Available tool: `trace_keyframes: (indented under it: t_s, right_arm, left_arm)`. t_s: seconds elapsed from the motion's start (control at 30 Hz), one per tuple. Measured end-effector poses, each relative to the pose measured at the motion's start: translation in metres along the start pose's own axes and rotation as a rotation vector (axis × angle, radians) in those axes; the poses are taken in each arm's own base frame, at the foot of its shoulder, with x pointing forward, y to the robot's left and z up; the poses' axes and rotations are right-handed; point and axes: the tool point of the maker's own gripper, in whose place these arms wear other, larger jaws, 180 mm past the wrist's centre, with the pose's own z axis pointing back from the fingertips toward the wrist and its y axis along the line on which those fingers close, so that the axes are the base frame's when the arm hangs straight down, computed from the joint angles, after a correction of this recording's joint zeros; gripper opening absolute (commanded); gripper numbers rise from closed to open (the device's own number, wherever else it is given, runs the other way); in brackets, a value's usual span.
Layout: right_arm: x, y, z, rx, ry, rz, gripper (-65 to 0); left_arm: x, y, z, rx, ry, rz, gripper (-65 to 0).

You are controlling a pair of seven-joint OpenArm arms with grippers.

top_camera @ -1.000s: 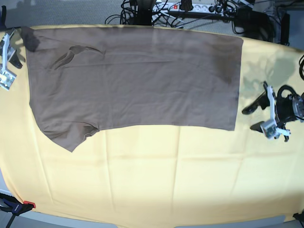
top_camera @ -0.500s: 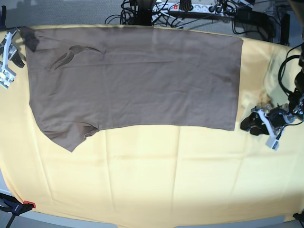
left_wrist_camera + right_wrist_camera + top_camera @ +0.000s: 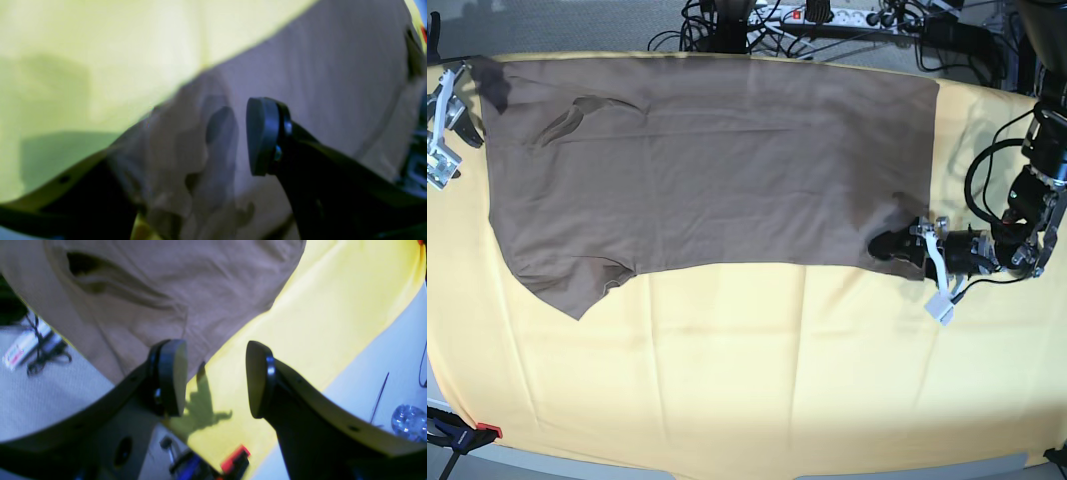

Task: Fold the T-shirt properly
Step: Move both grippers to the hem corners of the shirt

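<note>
The open left gripper (image 3: 897, 246) sits at the T-shirt's (image 3: 717, 160) hem corner — grasping step, needing closure — while the right gripper (image 3: 213, 376) waits open beside its sleeve.

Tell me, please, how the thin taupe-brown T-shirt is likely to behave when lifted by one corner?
The thin taupe-brown T-shirt lies flat with soft wrinkles, so it will probably drape limply. It looks light. Fabric already bunches at the left gripper, so it will likely crumple rather than slide over the yellow cloth.
</note>
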Motion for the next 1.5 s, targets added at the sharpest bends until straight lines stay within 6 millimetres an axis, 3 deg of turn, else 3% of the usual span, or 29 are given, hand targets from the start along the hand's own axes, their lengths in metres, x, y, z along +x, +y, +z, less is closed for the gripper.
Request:
trace_keyframes:
  t_s: [0.07, 0.17, 0.2, 0.37, 0.47, 0.63, 0.8, 0.93, 1.03, 1.1, 1.23, 1.5]
  right_arm:
    - [0.002, 0.004, -0.001, -0.001, -0.031, -0.027, -33.9]
    - [0.005, 0.006, -0.003, -0.015, -0.073, -0.074, -34.0]
    - [0.008, 0.003, -0.003, -0.034, -0.098, -0.090, -33.9]
    - [0.036, -0.019, -0.003, -0.153, -0.312, -0.219, -34.0]
    - [0.035, -0.038, -0.015, -0.195, -0.388, -0.344, -33.9]
    - [0.026, -0.064, -0.069, -0.136, -0.435, -0.534, -33.9]
    - [0.025, -0.096, -0.127, -0.081, -0.425, -0.669, -33.5]
    - [0.032, -0.141, -0.146, -0.084, -0.477, -0.813, -33.5]
    - [0.026, -0.161, -0.162, -0.060, -0.493, -0.939, -33.5]
    - [0.019, -0.162, -0.178, -0.021, -0.482, -1.040, -33.5]
    - [0.013, -0.144, -0.207, 0.091, -0.468, -1.182, -33.5]
    - [0.046, -0.106, -0.230, 0.257, -0.479, -1.228, -33.5]
  left_arm:
    - [0.000, -0.001, 0.001, -0.005, 0.003, -0.001, -42.1]
    - [-0.001, 0.002, 0.004, 0.013, 0.021, -0.015, -62.0]
    - [-0.001, 0.003, 0.004, 0.018, 0.028, -0.019, -65.0]
    - [0.008, 0.005, 0.008, 0.032, 0.046, -0.049, -65.0]
    - [0.014, 0.007, 0.011, 0.043, 0.047, -0.063, -65.0]
    - [0.026, 0.007, 0.014, 0.052, 0.013, -0.073, -65.0]
    - [0.025, 0.006, 0.010, 0.046, 0.016, -0.073, -65.0]
    - [0.026, 0.005, 0.010, 0.046, 0.013, -0.073, -65.0]
    - [0.026, 0.006, 0.010, 0.047, 0.015, -0.072, -65.0]
    - [0.026, 0.006, 0.010, 0.046, 0.014, -0.073, -65.0]
    - [0.026, 0.006, 0.010, 0.048, 0.014, -0.073, -65.0]
    - [0.028, 0.006, 0.010, 0.047, 0.005, -0.074, -65.0]
